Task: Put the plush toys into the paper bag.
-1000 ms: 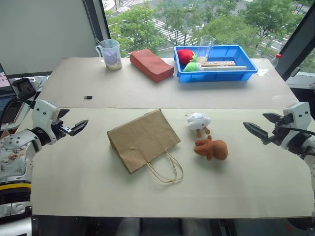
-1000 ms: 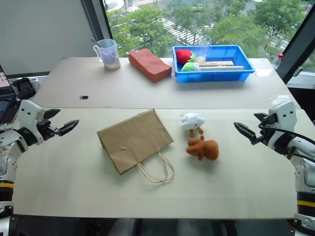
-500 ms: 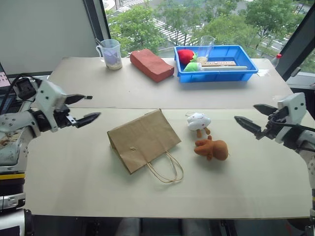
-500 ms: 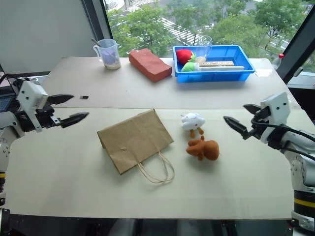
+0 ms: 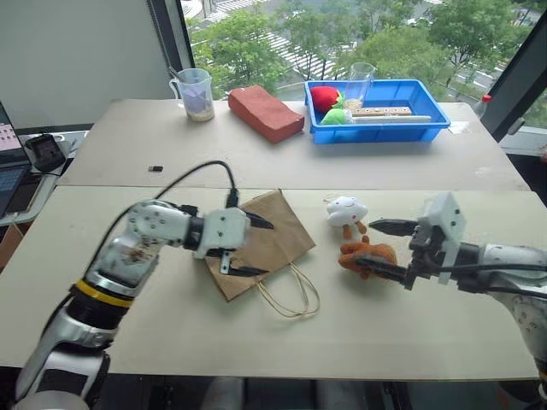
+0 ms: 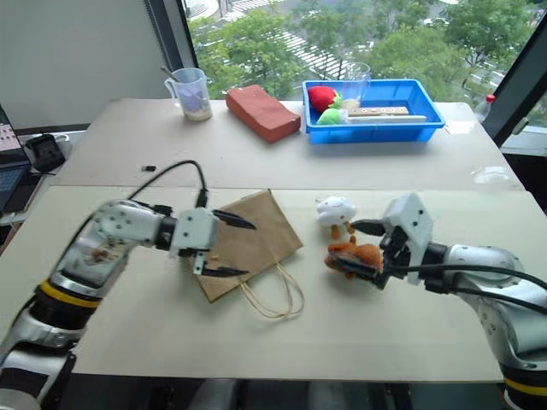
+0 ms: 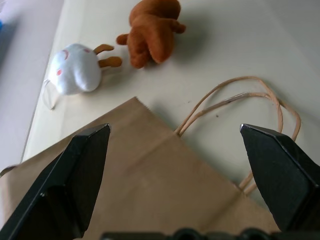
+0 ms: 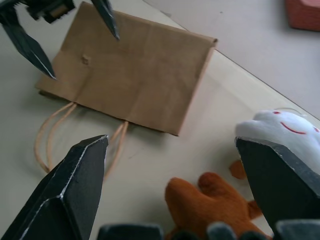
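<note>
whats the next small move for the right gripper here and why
Probably ease the right gripper forward and down around the orange-brown plush toy, then close. Its fingers are open, straddling the toy without gripping it, and the paper bag lies flat with the open left gripper over it.

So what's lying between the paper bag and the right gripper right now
The two plush toys: the white plush toy farther back, the orange-brown plush toy nearer, right at the open right gripper. Both eye views show them beside the paper bag.

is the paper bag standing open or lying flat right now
Lying flat and folded shut. The paper bag rests on its side on the table, its mouth pressed closed and its cord handles spread out on the tabletop.
</note>
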Robot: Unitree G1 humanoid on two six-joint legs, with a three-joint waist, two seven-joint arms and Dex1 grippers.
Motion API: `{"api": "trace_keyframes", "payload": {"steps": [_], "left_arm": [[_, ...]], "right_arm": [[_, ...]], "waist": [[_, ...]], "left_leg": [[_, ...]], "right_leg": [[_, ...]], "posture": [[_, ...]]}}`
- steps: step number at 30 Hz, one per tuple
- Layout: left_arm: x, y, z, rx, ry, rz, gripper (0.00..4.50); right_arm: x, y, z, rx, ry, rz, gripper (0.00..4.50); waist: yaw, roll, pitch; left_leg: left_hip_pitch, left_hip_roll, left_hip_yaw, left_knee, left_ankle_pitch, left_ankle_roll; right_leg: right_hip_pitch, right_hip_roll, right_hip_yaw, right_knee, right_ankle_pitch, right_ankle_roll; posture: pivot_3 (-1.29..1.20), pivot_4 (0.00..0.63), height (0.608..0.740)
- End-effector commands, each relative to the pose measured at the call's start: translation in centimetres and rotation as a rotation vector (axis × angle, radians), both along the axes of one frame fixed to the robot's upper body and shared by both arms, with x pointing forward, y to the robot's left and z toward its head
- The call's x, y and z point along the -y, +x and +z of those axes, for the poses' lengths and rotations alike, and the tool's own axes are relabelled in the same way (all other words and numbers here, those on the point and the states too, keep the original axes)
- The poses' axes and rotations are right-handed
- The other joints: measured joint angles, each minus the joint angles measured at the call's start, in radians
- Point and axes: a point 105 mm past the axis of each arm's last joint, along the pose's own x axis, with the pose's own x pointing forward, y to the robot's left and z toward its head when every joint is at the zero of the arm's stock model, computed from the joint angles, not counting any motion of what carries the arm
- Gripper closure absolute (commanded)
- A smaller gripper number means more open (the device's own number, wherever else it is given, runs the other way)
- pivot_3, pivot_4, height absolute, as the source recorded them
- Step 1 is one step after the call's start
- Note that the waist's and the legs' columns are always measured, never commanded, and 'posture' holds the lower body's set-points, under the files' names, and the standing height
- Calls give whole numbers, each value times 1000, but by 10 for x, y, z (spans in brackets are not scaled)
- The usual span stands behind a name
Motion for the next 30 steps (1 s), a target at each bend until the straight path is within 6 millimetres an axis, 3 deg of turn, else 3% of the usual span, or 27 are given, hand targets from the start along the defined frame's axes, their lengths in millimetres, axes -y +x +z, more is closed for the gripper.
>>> {"api": "trace_keyframes", "payload": {"steps": [1,15,30], "left_arm": [[13,-3,-7,33,38,-92,71],[26,-7,-42,11,116,-176,71],[24,-13,-39,-9,126,-209,71]], "right_arm": [[-8,-4,-1,25,-17,23,0],[-14,-15,-11,-5,-5,30,0],[-12,-9,-11,4,8,1,0]], "waist": [[2,0,0],[13,0,0],[12,0,0]], "left_leg": [[0,0,0,0,0,0],[-1,0,0,2,0,0],[-1,0,0,3,0,1]], "right_leg": [[0,0,0,0,0,0],[0,0,0,0,0,0],[0,0,0,1,0,0]], "posture": [[0,150,740],[0,150,740],[0,150,740]]}}
